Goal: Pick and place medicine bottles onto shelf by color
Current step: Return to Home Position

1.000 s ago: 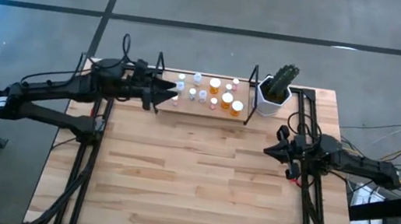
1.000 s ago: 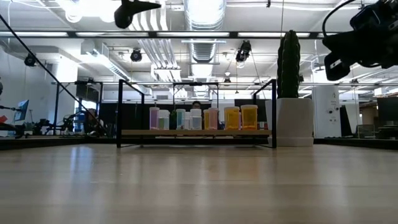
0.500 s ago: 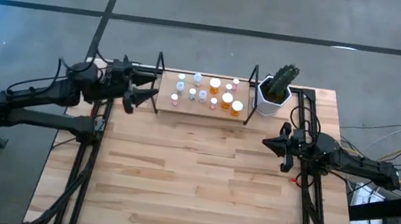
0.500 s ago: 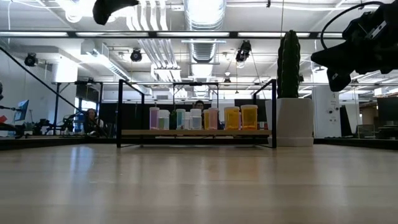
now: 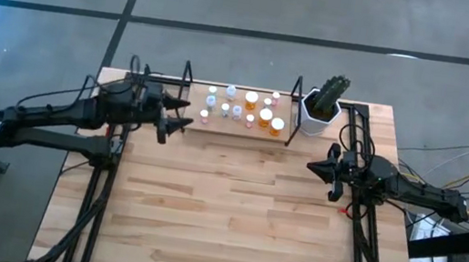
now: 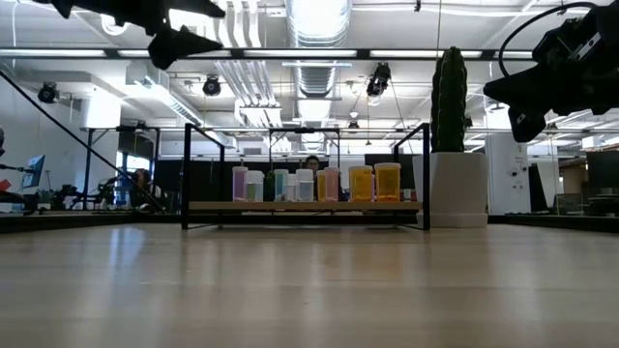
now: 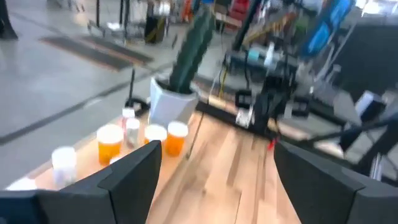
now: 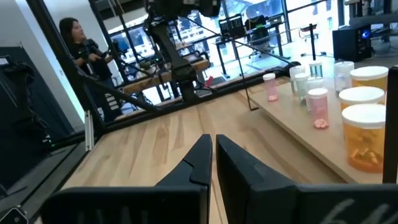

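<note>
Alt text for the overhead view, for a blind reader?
White-capped medicine bottles stand on a light-wood shelf beside a white cactus pot. Left gripper hovers open by the shelf; right gripper, shut, over the wooden table's right side.

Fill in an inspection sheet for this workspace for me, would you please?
Surface: wood table; no loose bottles seen on it.
Job's things: bottles stand on the shelf, orange ones at the pot end.
Clutter: cactus pot beside the shelf's right end.
Grippers: left gripper open, raised near the shelf's left end; right gripper shut, raised over the table's right side.
Cables: loose wires off the table's right edge.
Surroundings: concrete floor; a person beyond the table.
</note>
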Controlling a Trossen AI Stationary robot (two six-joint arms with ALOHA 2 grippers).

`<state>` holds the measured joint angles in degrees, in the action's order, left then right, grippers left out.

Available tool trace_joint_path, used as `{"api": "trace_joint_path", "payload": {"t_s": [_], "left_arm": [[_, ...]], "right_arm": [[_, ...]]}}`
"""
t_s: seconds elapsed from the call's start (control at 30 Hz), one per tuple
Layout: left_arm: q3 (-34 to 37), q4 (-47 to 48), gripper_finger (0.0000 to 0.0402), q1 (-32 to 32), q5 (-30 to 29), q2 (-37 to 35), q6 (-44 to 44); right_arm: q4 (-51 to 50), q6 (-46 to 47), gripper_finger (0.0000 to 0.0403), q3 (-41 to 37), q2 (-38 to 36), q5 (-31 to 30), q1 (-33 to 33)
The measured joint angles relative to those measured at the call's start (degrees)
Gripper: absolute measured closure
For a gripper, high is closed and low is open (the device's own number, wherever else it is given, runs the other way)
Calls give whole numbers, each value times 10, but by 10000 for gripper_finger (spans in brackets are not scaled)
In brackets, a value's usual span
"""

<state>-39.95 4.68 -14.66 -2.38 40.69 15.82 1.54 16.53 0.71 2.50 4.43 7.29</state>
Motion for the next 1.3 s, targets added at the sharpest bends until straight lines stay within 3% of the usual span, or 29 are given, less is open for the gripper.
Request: {"api": "trace_joint_path", "payload": {"t_s": [0.2,0.47,0.57,0.87,0.93,1.07,1.3], "left_arm": [[27,-34,107,1,-9,-10,2],[227,-242,107,2,-25,-112,3],[291,-280,107,2,-25,-164,-6],[392,-272,107,15,-22,-365,-104],[394,-220,107,19,-18,-395,-89],[395,-142,107,26,-3,-394,-23],[395,-58,107,48,22,-394,-15]], "right_arm": [[0,0,390,0,0,0,0],[0,0,390,0,0,-1,0],[0,0,390,0,0,-1,0],[0,0,390,0,1,0,0],[0,0,390,0,2,0,0],[0,0,390,0,2,0,0],[0,0,390,0,2,0,0]]}}
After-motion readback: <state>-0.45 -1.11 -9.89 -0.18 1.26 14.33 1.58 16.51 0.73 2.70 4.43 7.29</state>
